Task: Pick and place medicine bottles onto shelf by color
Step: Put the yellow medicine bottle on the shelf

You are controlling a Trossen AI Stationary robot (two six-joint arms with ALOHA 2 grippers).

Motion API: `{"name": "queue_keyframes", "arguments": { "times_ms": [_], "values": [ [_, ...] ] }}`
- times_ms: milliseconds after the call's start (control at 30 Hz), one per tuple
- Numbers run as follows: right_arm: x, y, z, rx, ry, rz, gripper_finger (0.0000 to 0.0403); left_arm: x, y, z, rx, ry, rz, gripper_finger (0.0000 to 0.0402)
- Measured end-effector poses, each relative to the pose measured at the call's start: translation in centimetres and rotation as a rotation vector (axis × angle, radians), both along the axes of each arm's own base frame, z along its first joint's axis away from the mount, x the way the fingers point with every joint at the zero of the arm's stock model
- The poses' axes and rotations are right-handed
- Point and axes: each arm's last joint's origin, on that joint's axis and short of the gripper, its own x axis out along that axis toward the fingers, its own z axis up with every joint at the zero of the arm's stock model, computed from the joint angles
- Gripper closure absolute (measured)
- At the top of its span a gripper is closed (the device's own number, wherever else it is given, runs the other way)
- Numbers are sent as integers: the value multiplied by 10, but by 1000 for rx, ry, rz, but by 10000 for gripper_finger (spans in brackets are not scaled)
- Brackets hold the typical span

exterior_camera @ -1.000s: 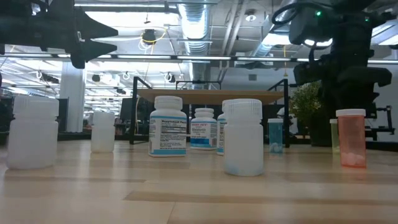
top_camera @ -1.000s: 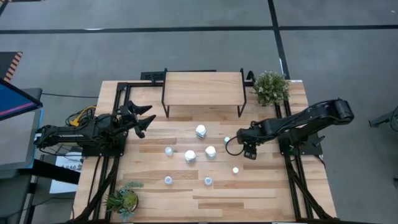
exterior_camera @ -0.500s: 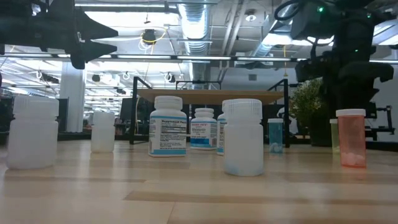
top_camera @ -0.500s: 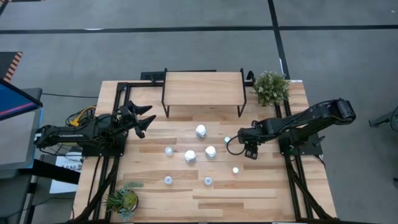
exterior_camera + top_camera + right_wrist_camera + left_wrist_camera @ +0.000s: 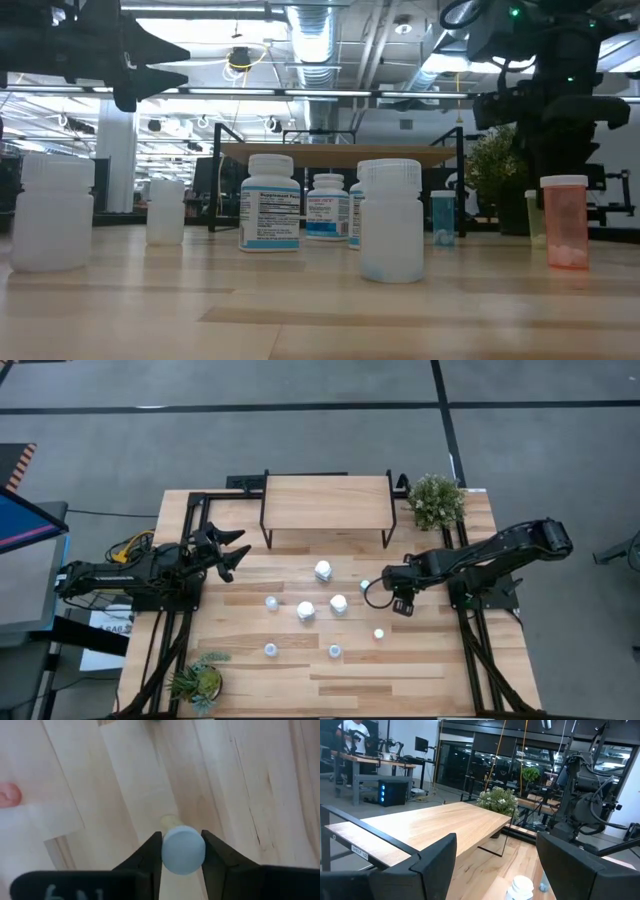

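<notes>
Several medicine bottles stand upright on the plank table: white ones with blue labels (image 5: 322, 571) (image 5: 270, 203) and small ones (image 5: 271, 602). My right gripper (image 5: 400, 602) hangs fingers-down right of them, shut on a small bottle with a pale blue cap (image 5: 183, 850), which shows as a pale body (image 5: 532, 215) behind an orange bottle (image 5: 565, 222). My left gripper (image 5: 232, 550) (image 5: 495, 870) waits open above the table's left side, facing the shelf (image 5: 325, 500) (image 5: 435, 827), whose top is bare. My right gripper pinches the small bottle's round pale blue cap (image 5: 172, 851) between its two fingers (image 5: 154, 854), one on each side. The fingers come from above, pointing down. The bottle stands upright under them; in the low view its foot seems to be on the table.
A potted plant (image 5: 436, 500) stands at the far right corner beside the shelf, another (image 5: 198, 678) at the near left. An orange bottle (image 5: 378, 633) stands close to the right gripper's near side. Bare planks lie along the near edge (image 5: 420, 680).
My right gripper has closed on the pale-capped bottle, which has shifted a little toward the table's left and stays upright.
</notes>
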Motion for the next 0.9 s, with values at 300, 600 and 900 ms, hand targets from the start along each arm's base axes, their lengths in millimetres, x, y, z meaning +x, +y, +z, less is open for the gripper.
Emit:
{"name": "queue_keyframes", "arguments": {
  "times_ms": [300, 600, 900],
  "values": [
    [24, -8, 56, 7, -101, -14, 289, 0, 0, 0, 0, 2, 0, 141],
    [50, -56, 136, -99, -268, 21, 292, 0, 0, -1, 0, 6, 0, 141],
    [83, -142, 158, -171, -127, 17, 292, 0, 0, -1, 0, 6, 0, 141]
  ]
}}
